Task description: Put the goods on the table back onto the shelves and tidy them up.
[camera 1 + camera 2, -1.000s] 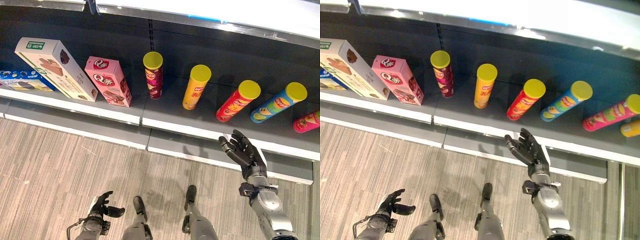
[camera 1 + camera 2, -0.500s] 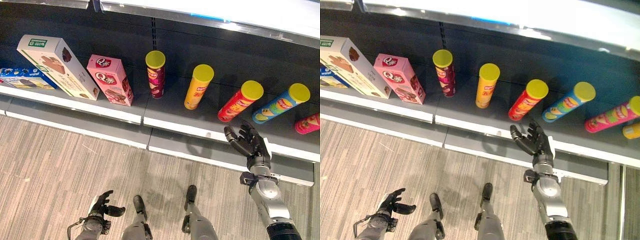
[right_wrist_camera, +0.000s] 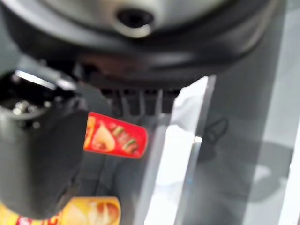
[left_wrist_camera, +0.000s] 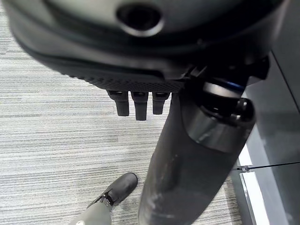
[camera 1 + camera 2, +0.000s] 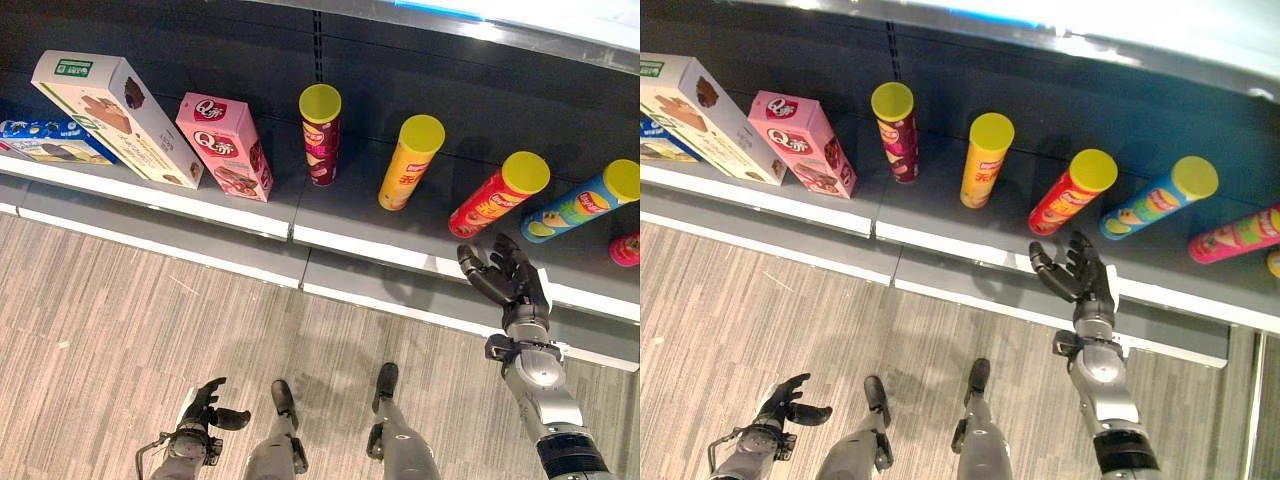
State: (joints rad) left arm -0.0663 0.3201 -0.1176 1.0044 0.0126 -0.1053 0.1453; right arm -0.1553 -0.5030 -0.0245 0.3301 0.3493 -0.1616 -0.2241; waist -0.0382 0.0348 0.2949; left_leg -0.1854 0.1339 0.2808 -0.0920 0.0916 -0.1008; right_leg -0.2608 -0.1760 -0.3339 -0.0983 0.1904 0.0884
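Red crisp can (image 5: pixel 497 195) right of centre could topple if the right hand (image 5: pixel 508 280), fingers spread and empty, clips it.

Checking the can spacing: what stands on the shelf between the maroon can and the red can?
In the left eye view, one orange can stands between the maroon can and the red can, apart from both.

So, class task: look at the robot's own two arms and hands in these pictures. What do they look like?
Both arms are silver-grey metal, rounded in section. The right arm ends in a black ribbed band low down and a dark joint block at the wrist. The right hand is dark, with separate fingers, a thumb and a white patch along one side. The left hand is equally dark.
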